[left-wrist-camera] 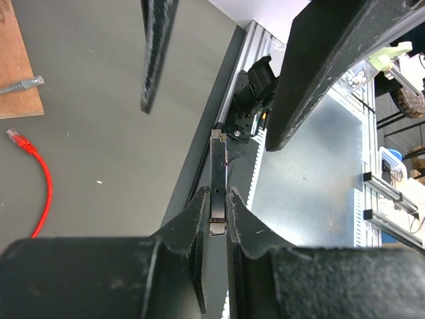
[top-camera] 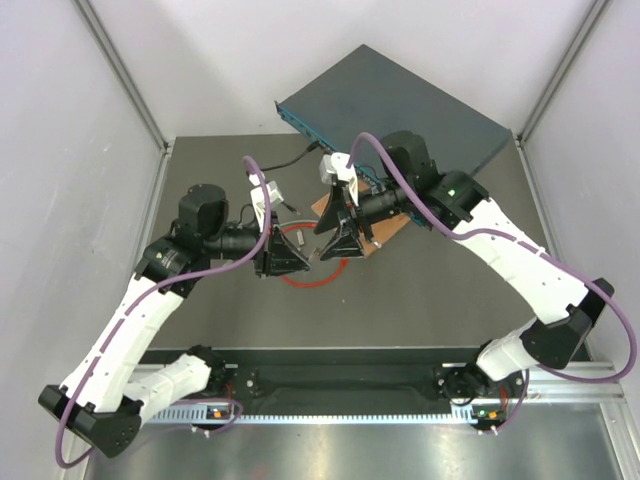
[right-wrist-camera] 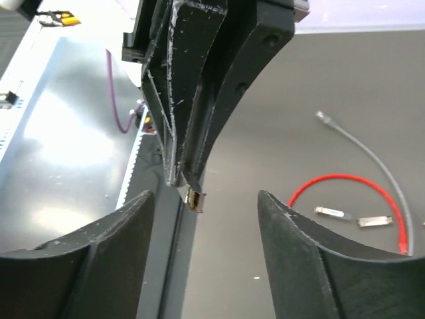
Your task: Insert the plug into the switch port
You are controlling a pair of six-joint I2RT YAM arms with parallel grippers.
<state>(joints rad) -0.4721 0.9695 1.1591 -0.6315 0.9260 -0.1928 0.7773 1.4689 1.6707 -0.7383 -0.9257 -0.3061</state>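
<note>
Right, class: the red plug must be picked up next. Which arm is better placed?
Right, probably. The right gripper is open and empty, while the left gripper is shut on a small metal piece. The plug lies free on the table, in the right wrist's view.

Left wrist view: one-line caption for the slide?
Left gripper pinches a thin dark bar; the plug lies loose on the table, the grey cable's connector on a brown board.
</note>
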